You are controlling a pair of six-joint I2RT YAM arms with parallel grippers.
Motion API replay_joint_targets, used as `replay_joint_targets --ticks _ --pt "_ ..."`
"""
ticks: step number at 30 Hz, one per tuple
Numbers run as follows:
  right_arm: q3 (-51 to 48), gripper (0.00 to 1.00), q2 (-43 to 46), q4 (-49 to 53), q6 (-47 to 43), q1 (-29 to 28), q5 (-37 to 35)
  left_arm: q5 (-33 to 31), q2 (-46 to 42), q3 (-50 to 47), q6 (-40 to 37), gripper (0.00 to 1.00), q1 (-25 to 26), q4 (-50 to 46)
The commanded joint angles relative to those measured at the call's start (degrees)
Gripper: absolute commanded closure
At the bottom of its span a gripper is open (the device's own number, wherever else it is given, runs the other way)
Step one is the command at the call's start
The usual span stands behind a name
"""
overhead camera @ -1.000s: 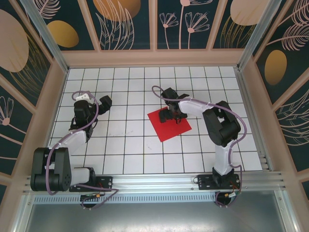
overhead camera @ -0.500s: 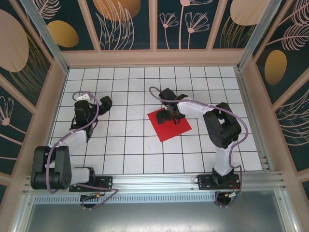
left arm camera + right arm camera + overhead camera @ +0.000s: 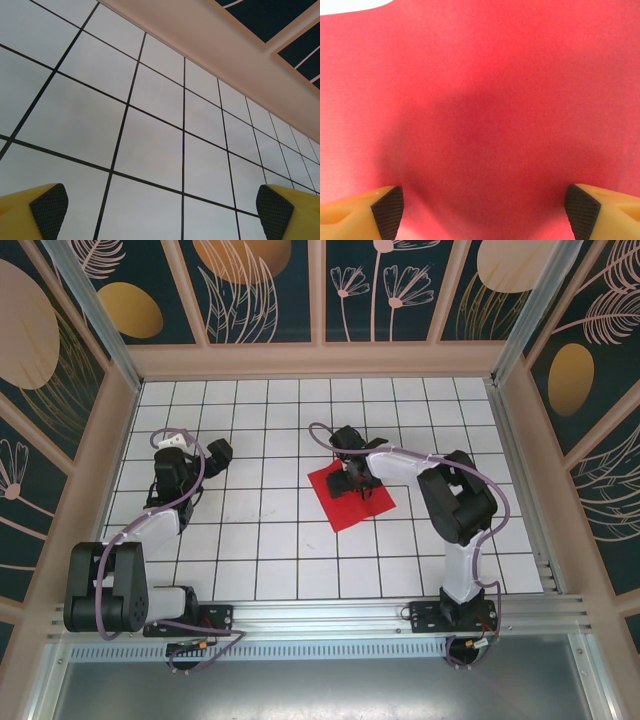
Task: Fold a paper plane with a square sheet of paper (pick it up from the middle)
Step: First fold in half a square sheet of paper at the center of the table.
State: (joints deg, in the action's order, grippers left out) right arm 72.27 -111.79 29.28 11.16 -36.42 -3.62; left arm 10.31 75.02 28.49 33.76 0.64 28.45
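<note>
White tiled table (image 3: 260,540), floral walls (image 3: 260,290); square sheet of paper (image 3: 343,512) on it.

A white tiled table (image 3: 260,540) with black grid lines sits inside dark floral-patterned walls (image 3: 270,280) framed in pale wood.

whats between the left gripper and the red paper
Just bare table. In the top view, the white tiles from the left gripper across to the paper carry no object.

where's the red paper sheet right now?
In the top view, the square sheet of paper lies flat on the tiled table, right of centre, directly under the closing right hand.
</note>
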Motion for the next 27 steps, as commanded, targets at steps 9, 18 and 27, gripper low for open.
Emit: replay_joint_targets --ticks 9,18,27 --pt "-1.74 0.54 6.78 -7.57 7.48 1.92 15.21 6.81 0.16 -0.77 4.48 0.03 -0.45 0.66" --pt "-8.91 0.71 13.09 -30.15 20.74 6.78 36.33 19.15 0.71 -6.11 18.86 0.17 -0.16 15.8" --pt "-11.88 0.71 9.21 -33.88 24.12 8.72 40.09 17.49 5.08 -1.68 20.68 0.18 7.97 11.06"
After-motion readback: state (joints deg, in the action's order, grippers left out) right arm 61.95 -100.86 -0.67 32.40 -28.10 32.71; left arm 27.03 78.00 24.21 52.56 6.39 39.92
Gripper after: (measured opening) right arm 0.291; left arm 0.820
